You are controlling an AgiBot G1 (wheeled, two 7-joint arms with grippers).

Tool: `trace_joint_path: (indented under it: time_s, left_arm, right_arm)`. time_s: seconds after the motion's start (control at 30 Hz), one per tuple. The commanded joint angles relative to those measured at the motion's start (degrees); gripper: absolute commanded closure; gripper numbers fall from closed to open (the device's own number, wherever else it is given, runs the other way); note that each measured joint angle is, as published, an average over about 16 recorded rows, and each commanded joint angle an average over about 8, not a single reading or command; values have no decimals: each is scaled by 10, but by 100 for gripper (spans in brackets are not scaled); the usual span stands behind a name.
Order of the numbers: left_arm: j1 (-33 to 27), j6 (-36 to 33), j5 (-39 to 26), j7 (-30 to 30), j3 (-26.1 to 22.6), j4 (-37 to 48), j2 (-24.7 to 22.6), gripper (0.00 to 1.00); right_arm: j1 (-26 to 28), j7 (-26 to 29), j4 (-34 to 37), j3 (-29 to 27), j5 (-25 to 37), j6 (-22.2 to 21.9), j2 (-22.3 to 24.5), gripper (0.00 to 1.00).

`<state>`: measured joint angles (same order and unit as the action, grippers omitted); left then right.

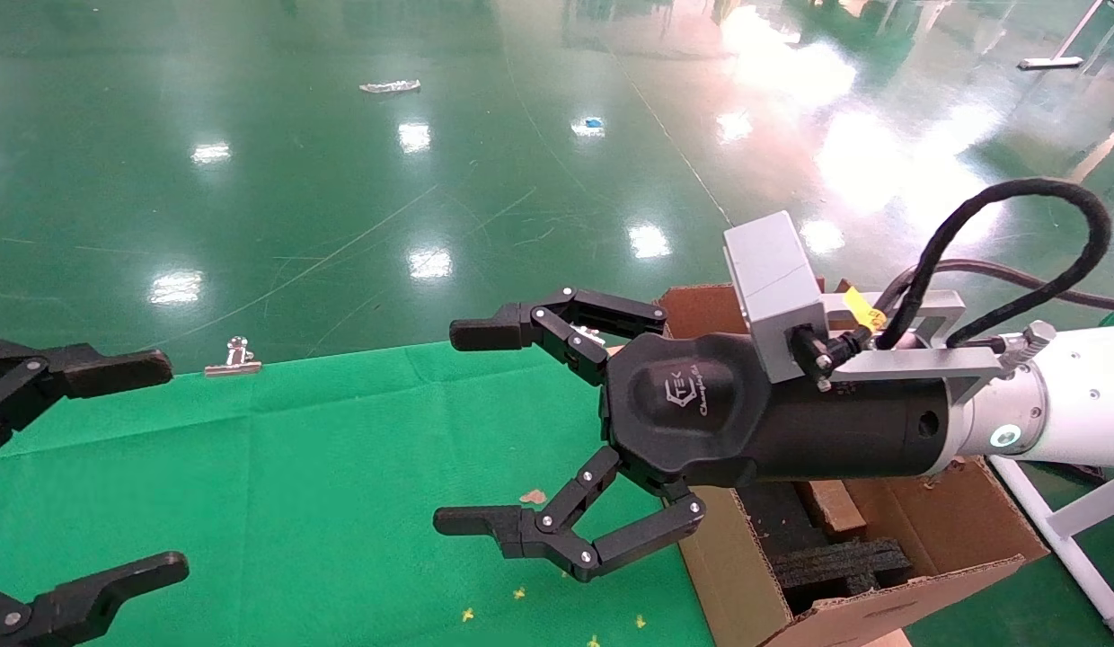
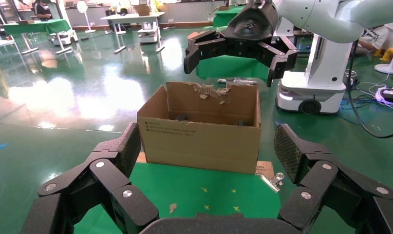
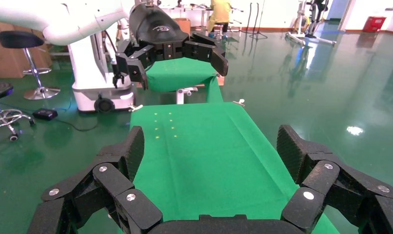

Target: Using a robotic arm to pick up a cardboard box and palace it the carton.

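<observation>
Our white glossy right arm's black 2-finger gripper (image 1: 530, 431) hangs wide open and empty at centre frame, beside the large brown corrugated carton (image 1: 889, 575) at lower right. Our left gripper (image 1: 90, 467), lower left, is also spread open over the green cloth-covered table (image 1: 296, 485). We cannot see the small cardboard box anywhere. We judge it light and stiff, best pinched across its narrow faces.

Head camera looks down at the green-clothed table (image 1: 251, 467); the 2 wrist cameras face each other across it.
</observation>
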<state>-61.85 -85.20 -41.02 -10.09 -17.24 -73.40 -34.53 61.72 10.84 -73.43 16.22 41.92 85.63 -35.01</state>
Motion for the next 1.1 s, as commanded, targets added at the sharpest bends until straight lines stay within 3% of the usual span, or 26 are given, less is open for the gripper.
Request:
trace_joint_path:
  time_s: [0.03,1.1]
  left_arm:
    - [0,0,0,0,0,0,0,0]
    - [0,0,0,0,0,0,0,0]
  right_arm:
    - [0,0,0,0,0,0,0,0]
    - [1,0,0,0,0,0,0,0]
